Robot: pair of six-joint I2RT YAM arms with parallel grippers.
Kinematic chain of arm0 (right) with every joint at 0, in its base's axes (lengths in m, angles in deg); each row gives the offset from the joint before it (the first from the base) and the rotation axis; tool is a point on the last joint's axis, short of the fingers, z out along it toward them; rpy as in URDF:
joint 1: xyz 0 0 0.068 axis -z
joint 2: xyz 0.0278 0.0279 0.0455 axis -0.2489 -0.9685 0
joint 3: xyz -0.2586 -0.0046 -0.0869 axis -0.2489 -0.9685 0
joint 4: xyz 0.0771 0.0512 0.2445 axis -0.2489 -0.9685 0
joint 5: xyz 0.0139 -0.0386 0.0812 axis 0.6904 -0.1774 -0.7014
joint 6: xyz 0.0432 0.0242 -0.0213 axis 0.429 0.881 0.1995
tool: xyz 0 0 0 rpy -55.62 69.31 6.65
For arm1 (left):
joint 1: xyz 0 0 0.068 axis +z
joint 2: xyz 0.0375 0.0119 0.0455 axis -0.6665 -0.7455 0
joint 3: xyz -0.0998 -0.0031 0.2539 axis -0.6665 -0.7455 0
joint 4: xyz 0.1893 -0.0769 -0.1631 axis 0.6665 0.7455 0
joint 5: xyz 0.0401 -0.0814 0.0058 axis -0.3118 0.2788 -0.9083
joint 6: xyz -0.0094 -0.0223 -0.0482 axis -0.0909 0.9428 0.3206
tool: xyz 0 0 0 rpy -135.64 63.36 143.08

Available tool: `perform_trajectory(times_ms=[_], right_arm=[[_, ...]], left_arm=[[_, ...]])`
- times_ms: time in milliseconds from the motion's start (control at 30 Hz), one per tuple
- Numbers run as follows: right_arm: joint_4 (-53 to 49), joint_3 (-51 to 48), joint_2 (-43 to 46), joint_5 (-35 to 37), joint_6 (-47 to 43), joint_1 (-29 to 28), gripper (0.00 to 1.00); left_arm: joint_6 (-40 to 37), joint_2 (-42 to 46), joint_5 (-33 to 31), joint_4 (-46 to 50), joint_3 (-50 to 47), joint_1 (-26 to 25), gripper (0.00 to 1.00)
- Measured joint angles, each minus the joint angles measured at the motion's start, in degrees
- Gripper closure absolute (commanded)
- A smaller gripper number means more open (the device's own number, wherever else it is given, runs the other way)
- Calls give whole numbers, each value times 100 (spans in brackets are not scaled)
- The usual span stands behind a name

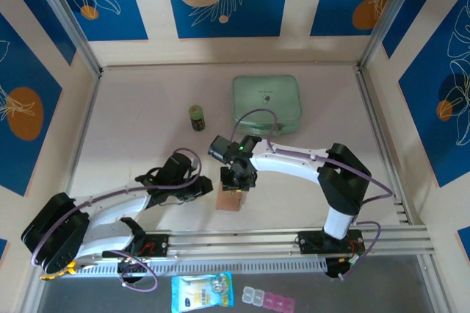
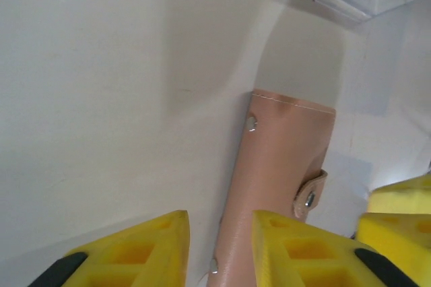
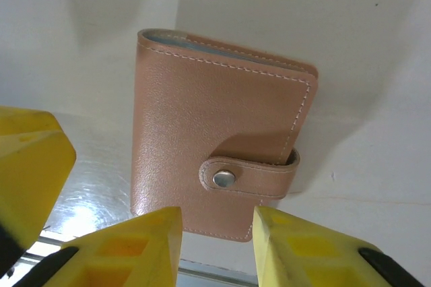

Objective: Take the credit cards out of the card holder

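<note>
Near the front of the table (image 1: 147, 122), card holder (image 3: 215, 145) is seen snapped shut, no cards out yet; left gripper (image 2: 221, 233) & right gripper (image 3: 217, 223) are set half-closed at it, actual pinch by the right can't be told, so it's prob the grab step & strap (image 3: 252, 176) needs popping next.

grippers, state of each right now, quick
left gripper: open, jaws just short of the card holder
right gripper: cannot tell if it grips the card holder

Bright, even light — soft shadow behind the card holder (image 3: 222, 139); glare patch on the table (image 3: 94, 199).
</note>
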State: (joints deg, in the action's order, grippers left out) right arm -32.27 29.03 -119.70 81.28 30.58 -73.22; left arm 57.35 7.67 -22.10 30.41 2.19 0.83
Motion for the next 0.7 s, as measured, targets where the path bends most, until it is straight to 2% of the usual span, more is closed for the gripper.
perform_trajectory(times_ms=[700], right_arm=[[-330,422,-739,-2,-2,-90,65]], left_arm=[[149,-201,317,-498,-160,83,77]])
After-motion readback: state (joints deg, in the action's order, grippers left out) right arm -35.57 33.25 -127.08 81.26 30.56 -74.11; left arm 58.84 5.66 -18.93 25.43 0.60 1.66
